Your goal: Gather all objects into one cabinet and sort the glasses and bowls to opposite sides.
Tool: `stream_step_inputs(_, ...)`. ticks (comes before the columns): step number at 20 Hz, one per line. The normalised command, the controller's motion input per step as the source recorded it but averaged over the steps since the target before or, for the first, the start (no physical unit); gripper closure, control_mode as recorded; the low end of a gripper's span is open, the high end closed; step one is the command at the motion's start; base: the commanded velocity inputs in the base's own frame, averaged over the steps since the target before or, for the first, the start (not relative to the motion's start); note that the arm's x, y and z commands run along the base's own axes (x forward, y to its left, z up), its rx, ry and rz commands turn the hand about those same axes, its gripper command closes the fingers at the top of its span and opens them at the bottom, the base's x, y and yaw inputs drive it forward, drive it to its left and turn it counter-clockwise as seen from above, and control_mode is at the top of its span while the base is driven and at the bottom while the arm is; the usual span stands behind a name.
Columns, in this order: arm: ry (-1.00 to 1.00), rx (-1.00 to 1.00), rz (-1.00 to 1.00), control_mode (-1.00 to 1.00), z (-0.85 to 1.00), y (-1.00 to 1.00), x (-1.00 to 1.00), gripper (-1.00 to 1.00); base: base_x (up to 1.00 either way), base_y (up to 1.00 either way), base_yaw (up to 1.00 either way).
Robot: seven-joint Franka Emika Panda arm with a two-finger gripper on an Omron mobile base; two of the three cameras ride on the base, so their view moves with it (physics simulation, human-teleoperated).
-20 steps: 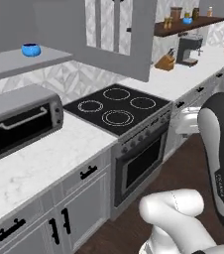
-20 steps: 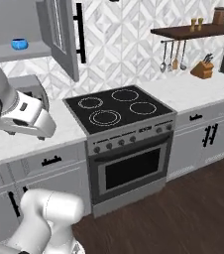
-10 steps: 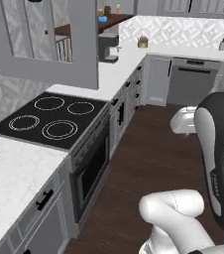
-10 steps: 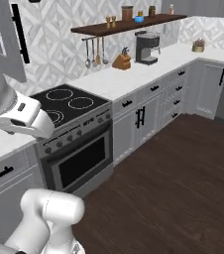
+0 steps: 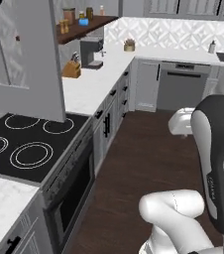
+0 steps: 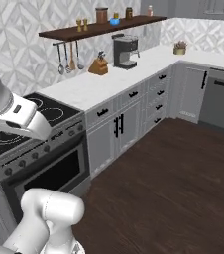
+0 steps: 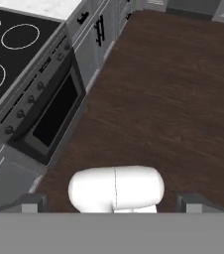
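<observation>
Hand view showed my fingers (image 7: 29,203) spread wide over floor, the stove off to the left.

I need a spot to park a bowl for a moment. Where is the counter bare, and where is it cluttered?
The white counter is bare between the stove and the knife block, and again from the coffee machine to the small plant pot. The dark wooden shelf above is crowded with jars.

Black stovetop (image 5: 20,144), dark brown wooden floor (image 7: 173,94)
</observation>
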Motion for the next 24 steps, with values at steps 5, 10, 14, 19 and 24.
stream_step_inputs(5, 0.0, 0.0, 0.0, 1.0, 0.0, 0.0, 0.0, -1.0, 1.0, -0.42, -0.09)
stream_step_inputs(10, 0.0, 0.0, 0.0, 1.0, 0.0, 0.0, 0.0, -1.0, 1.0, -0.43, -0.09)
stream_step_inputs(14, 0.0, 0.0, 0.0, 1.0, 0.0, 0.0, 0.0, -1.0, 1.0, -0.39, -0.07)
stream_step_inputs(19, 0.0, 0.0, 0.0, 1.0, 0.0, 0.0, 0.0, -1.0, 1.0, -0.43, -0.02)
stream_step_inputs(24, 0.0, 0.0, 0.0, 1.0, 0.0, 0.0, 0.0, -1.0, 1.0, -0.43, 0.0)
